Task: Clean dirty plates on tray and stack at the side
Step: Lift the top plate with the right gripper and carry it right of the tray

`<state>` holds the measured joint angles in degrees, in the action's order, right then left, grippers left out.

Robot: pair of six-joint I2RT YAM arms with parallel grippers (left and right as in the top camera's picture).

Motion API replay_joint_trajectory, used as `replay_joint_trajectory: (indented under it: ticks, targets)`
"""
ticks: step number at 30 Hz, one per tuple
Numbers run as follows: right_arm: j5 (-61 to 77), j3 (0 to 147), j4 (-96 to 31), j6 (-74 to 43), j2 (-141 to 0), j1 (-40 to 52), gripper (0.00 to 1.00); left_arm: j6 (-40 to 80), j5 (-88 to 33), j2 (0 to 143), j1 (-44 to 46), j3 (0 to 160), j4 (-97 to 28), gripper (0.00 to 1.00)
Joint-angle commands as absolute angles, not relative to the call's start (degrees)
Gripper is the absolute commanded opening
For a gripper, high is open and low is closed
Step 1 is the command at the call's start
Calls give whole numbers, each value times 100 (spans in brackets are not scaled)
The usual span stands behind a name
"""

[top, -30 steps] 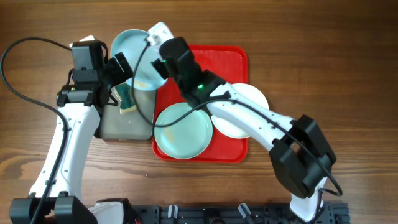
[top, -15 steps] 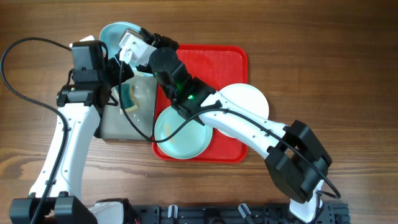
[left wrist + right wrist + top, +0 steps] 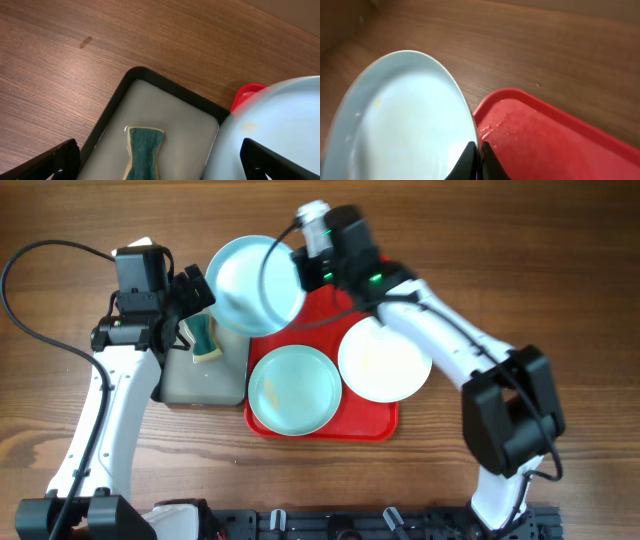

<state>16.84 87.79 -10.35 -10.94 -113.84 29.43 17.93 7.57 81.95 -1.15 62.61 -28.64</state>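
Right gripper (image 3: 478, 159): clamped shut on the rim of a pale aqua plate (image 3: 405, 125), which is held up over the far left corner of the red tray (image 3: 388, 420). Left gripper (image 3: 160, 167): jaws spread wide, nothing held, positioned above a green sponge (image 3: 142, 152) in the black-rimmed grey tray (image 3: 175, 107). Laid on the red tray: a second aqua plate (image 3: 293, 388) at near left and a white plate (image 3: 385, 360) overhanging the right rim, all carried on a wooden bench (image 3: 520, 260).
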Motion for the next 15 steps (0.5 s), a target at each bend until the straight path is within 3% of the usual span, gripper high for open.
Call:
replay_joint_trajectory:
  ticks: [1,7,12,15]
  targets:
    - [3918,8851,-1374,-2161,-11120,1811,4,1846,751,8187,-141,6270,-2849,100]
    - [3913,8851,-2495,-1647,-10388,128,4,1846,753,8187,-141,6270,-2849,100]
    - [2038,8851,-3500,-1332,-9706,-1127,4,1846,751,8187,-141,6270,-2851,100]
    - [1098,8849,-4010,-1140,-9741,-1422,4,1848,753,8187,-141,6270,-2851,100]
